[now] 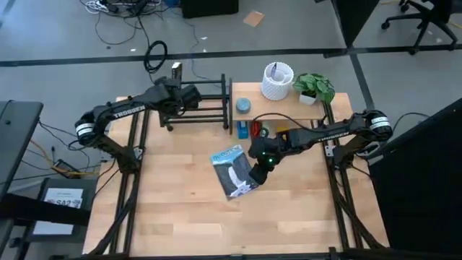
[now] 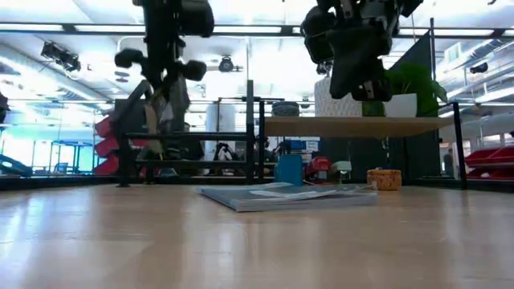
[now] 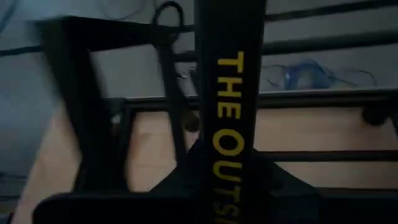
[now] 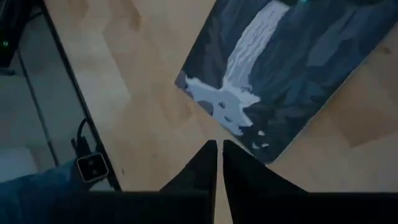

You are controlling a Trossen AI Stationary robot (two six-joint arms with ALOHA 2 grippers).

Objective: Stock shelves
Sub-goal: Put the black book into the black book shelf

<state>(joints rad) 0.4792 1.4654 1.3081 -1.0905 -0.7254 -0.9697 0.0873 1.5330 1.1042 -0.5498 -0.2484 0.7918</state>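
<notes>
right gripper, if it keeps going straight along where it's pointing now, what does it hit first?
Most likely the bare wooden tabletop, just off the corner of the waterfall-cover book. The right gripper, fingers nearly together, points down beside that corner; depth is unclear, so it might clip the book's edge.

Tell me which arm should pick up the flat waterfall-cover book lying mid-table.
Right. The right gripper hovers, jaws shut, just above the flat waterfall-cover book. The left gripper is at the black metal-bar rack, holding a dark yellow-lettered book.
</notes>
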